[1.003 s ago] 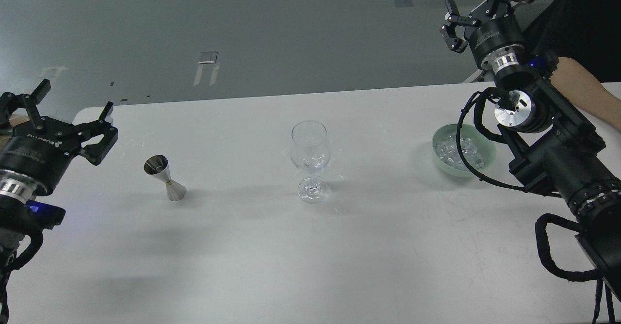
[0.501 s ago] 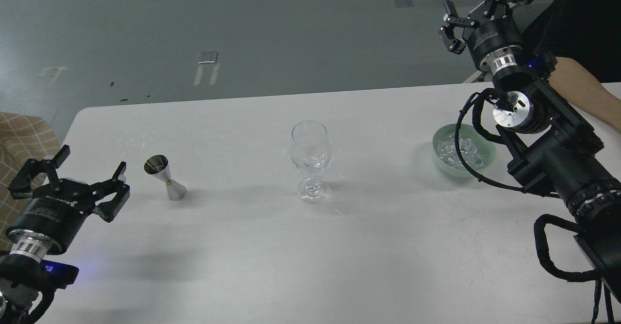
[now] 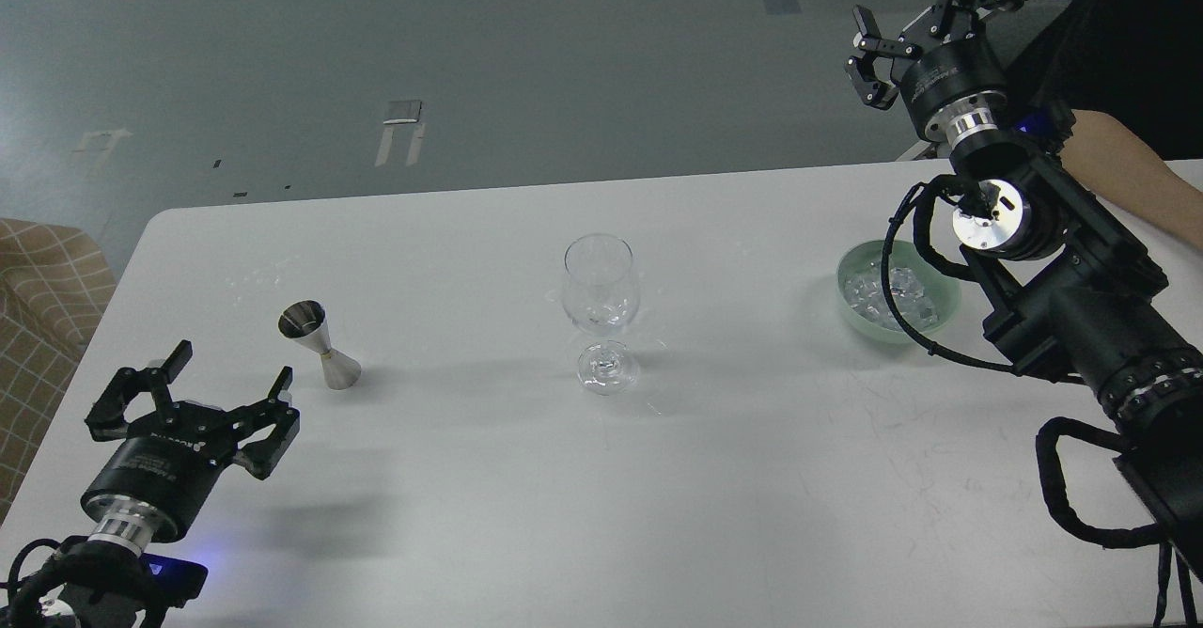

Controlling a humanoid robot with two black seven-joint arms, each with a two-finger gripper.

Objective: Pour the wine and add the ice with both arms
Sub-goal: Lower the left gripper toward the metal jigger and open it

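Note:
A clear stemmed glass (image 3: 601, 301) stands empty at the middle of the white table (image 3: 601, 478). Clear ice cubes (image 3: 888, 291) lie in a pale green bowl (image 3: 851, 304) at the right. A steel jigger (image 3: 318, 343) stands at the left. My left gripper (image 3: 226, 384) is open and empty, low over the table's front left, just left of and nearer than the jigger. My right gripper (image 3: 921, 3) is open and empty, raised beyond the table's far right edge, above and behind the bowl. My right arm's cable partly crosses the bowl.
A bare human forearm (image 3: 1123, 163) rests at the table's far right edge behind my right arm. A checked tan cushion (image 3: 38, 299) sits off the table's left edge. Grey floor lies beyond the table.
My left gripper has dropped and moved right, in over the table's front left, staying open. My right gripper has barely moved. Glass, jigger and bowl have not moved.

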